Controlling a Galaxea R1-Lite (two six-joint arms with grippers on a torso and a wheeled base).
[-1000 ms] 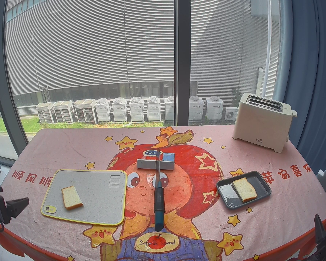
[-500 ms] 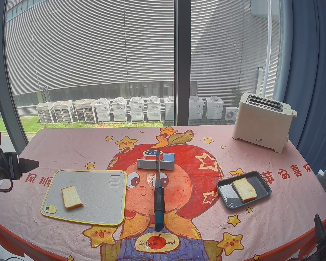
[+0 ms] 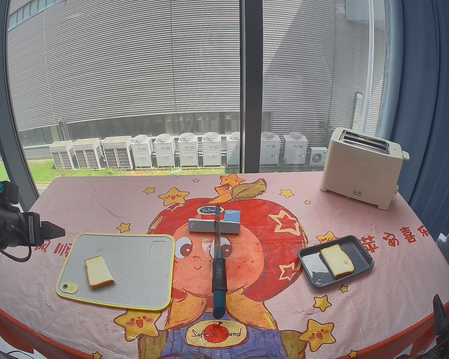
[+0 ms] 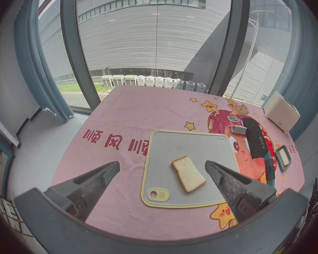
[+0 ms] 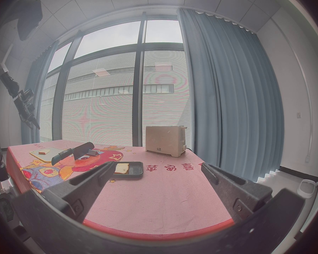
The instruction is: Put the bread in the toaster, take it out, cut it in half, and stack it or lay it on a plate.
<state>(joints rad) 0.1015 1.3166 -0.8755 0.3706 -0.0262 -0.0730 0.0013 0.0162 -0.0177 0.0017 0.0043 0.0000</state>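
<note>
L gripper (image 4: 162, 166) hangs w/ jaws spread wide and nothing between them, out by the desk's (image 3: 110, 200) left edge, above the cloth and pointing inward. A bread piece (image 4: 188, 173) lies flat on the cutting board (image 4: 208, 149), below and ahead of that gripper and roughly in line w/ the gap between the fingers. The wide spread prob. suits the piece, which needs a broad pinch across its crusts.

R gripper (image 5: 158, 167) is also wide open and empty, parked low off the desk's near right edge. The plate (image 5: 137, 173) is ahead of it, w/ a second piece (image 5: 122, 168) lying flat inside. The toaster (image 5: 165, 140) stands further ahead, at the far side. Being parked off the desk keeps this arm out of the L arm's way.

The knife (image 3: 218, 270) sits mid-desk, well to the right of the L gripper. Its blade is propped on a small rest (image 3: 204, 225), handle toward the robot, so the handle can be taken w/o scraping the cloth.

Judging by size, both pieces look like halves: toasting and cutting seem done, one half is plated. What's left is prob. the board half going to the plate. Since the board sits on the L side, the L gripper is the natural one for the pick. The plate is far across, so a long carry is likely.
</note>
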